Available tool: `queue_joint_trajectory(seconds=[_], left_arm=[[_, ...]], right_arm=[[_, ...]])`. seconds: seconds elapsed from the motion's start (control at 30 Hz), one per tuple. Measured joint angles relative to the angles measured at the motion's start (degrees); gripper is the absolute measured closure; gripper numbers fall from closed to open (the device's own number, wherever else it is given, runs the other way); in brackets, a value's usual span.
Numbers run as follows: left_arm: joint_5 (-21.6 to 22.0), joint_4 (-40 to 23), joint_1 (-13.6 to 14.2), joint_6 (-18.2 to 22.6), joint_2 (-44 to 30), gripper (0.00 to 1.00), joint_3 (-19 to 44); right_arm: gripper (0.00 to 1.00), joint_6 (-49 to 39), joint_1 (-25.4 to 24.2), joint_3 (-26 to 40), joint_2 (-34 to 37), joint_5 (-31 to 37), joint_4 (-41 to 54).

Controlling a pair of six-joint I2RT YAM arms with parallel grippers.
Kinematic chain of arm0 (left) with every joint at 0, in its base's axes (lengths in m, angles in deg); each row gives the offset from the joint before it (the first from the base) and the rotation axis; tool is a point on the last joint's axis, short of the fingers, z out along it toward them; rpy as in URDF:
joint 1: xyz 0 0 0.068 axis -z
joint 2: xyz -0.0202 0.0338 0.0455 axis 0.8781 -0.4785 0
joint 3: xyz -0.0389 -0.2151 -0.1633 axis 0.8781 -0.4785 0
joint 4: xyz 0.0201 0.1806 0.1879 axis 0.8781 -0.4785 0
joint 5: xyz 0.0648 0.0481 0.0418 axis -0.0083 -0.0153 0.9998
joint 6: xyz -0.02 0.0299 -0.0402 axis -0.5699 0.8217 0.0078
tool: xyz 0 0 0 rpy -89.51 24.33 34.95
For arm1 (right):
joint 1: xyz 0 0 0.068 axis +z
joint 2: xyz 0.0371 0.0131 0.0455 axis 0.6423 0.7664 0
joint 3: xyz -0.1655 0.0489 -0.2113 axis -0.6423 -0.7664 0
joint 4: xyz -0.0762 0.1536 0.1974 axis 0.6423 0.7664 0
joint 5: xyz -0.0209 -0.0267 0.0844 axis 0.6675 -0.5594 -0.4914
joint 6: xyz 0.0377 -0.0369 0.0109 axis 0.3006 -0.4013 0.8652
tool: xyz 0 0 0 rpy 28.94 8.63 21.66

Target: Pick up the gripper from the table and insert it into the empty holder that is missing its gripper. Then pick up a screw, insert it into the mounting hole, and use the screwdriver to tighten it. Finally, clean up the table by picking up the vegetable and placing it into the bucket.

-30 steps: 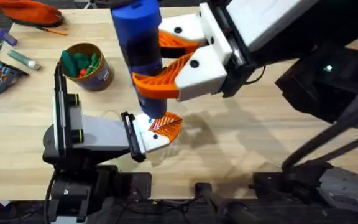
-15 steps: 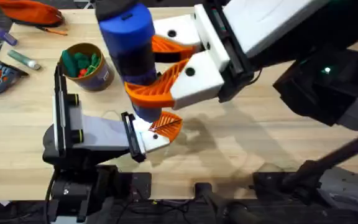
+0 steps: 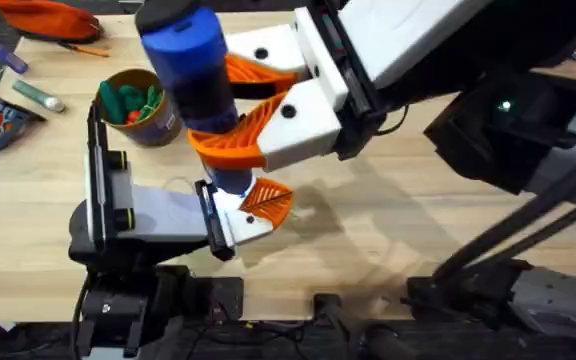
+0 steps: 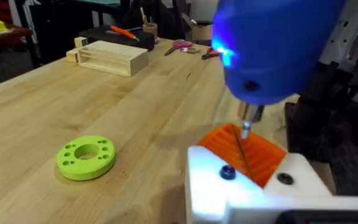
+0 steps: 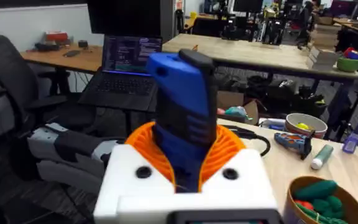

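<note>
Overhead, a light wooden table; desks and chairs behind.

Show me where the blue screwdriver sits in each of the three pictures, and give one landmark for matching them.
Overhead: the screwdriver stands upper centre, clamped in the right claw.
Left wrist: its blue body fills the upper right, bit pointing down at the orange finger.
Right wrist: centre, between the orange pads.
Shared landmark: the brown bucket, also at the right wrist view's corner.

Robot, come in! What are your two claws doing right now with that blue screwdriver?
Right gripper shut on the blue screwdriver. Bit tip on the left gripper, at the orange gripper. Nothing blocking.
</note>
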Motion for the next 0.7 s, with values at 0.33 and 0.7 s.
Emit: queue_joint_trajectory(seconds=[0.33, 0.7], left_arm=[[0.00, 0.00, 0.00, 0.00, 0.00, 0.988, 0.00], [0.00, 0.00, 0.00, 0.00, 0.00, 0.988, -0.01]], right_arm=[[0.862, -1.43, -0.02, 0.02, 0.00, -0.02, 2.35], [0.862, -4.67, -0.02, 0.02, 0.00, -0.02, 3.82]])
